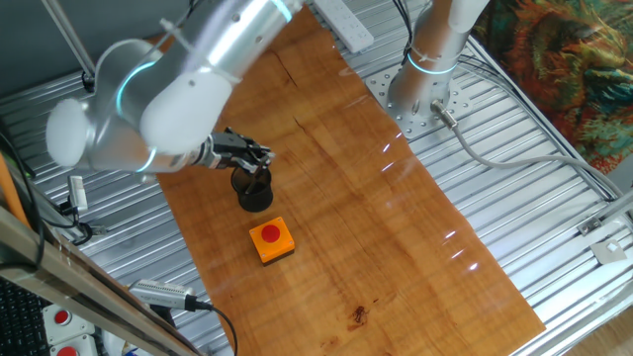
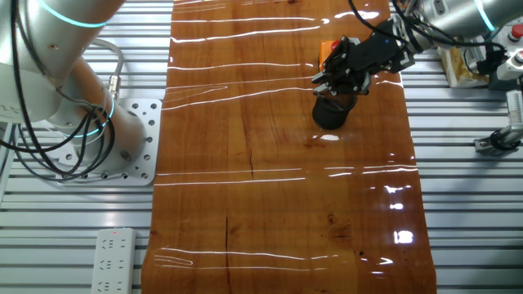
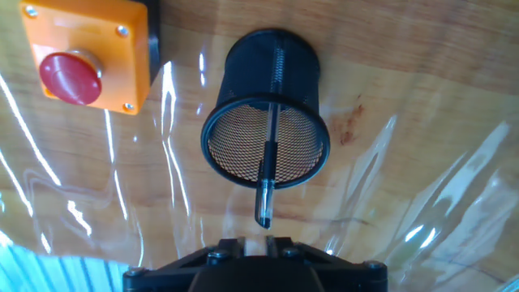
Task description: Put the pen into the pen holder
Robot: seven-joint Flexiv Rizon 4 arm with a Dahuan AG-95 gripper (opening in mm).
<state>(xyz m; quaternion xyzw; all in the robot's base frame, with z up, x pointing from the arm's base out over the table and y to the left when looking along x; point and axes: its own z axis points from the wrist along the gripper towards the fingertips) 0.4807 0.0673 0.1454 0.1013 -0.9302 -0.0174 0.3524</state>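
Note:
The pen holder (image 3: 217,122) is a black mesh cup that stands upright on the wooden table (image 3: 422,89); it also shows in one fixed view (image 1: 253,195) and the other fixed view (image 2: 332,114). The pen (image 3: 267,174), thin and dark with a silvery part, stands inside the cup, and its upper end sticks out over the rim towards me. My gripper (image 3: 257,241) hovers right above the cup (image 1: 259,158) (image 2: 335,79). Its fingers stand slightly apart with bare wood showing between them, and the pen's end lies just beyond them.
An orange box with a red button (image 3: 85,53) sits close beside the cup (image 1: 271,240). A second arm's base (image 1: 423,94) is bolted to the metal slats beside the board. A white power strip (image 2: 114,260) lies off the board's corner.

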